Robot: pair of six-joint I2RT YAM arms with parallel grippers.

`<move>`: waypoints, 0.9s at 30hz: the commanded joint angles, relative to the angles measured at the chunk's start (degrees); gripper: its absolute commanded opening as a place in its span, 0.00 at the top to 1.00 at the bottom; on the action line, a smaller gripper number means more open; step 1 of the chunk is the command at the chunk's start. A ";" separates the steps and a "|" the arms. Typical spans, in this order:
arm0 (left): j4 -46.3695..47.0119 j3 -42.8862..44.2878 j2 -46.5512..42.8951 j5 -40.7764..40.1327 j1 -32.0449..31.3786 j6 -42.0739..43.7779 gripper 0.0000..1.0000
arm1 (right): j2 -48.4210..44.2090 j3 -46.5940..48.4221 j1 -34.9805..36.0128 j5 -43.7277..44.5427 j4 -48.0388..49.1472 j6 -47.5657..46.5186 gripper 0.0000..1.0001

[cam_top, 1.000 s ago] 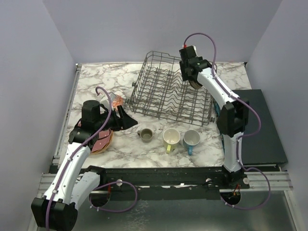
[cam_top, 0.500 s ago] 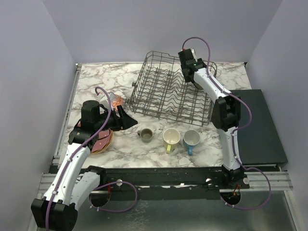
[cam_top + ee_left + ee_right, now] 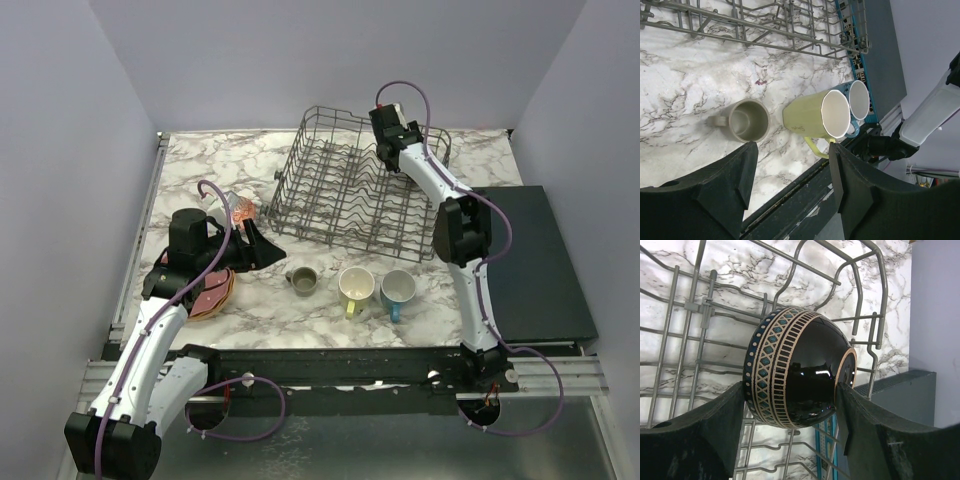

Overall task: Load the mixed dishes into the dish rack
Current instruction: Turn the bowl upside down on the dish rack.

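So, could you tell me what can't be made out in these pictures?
Plates: top view, left arm covers most; count unclear.
Bowl: inside faces away in right wrist view; right claw mostly hides it from top.
Blue mug: left wrist view, mostly behind yellow mug.

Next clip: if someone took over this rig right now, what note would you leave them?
The right pincer is shut on the bowl, held on its side over the far right corner of the rack.
The left pincer is open and empty, high over the table by the mugs.
The grey mug, yellow mug and blue mug stand upright in front of the rack. The plates are stacked under the left arm.
Done: nothing racked yet.
Left: seat the bowl, then the mugs and plates.
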 commanded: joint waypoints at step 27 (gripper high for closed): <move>1.74 -0.83 0.04 -0.24 0.20 -0.11 0.35 | 7.46 2.77 -1.66 6.07 7.93 -6.54 0.58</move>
